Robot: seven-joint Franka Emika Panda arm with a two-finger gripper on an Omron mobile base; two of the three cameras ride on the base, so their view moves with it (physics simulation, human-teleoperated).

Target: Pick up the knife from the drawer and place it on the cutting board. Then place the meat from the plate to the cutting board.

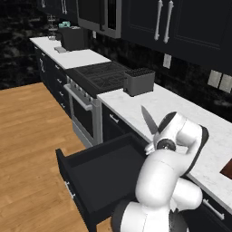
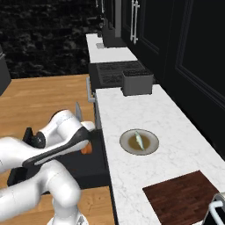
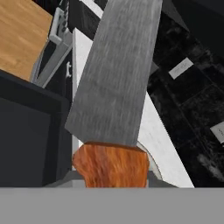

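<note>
My gripper is shut on the knife's orange handle, holding it above the open drawer. The silver-grey blade points upward beside the counter's front edge, and it looms large in the hand view. The drawer's dark interior looks bare. On the white marble counter sits the round plate with the pale meat in its centre. The dark reddish-brown cutting board lies further right along the counter, and its corner shows at the edge of the left base view. My fingers are mostly hidden behind the handle.
A dark boxy block stands on the counter next to the black stove. The oven's silver handle juts out left of the drawer. Wooden floor spreads out in front of the cabinets.
</note>
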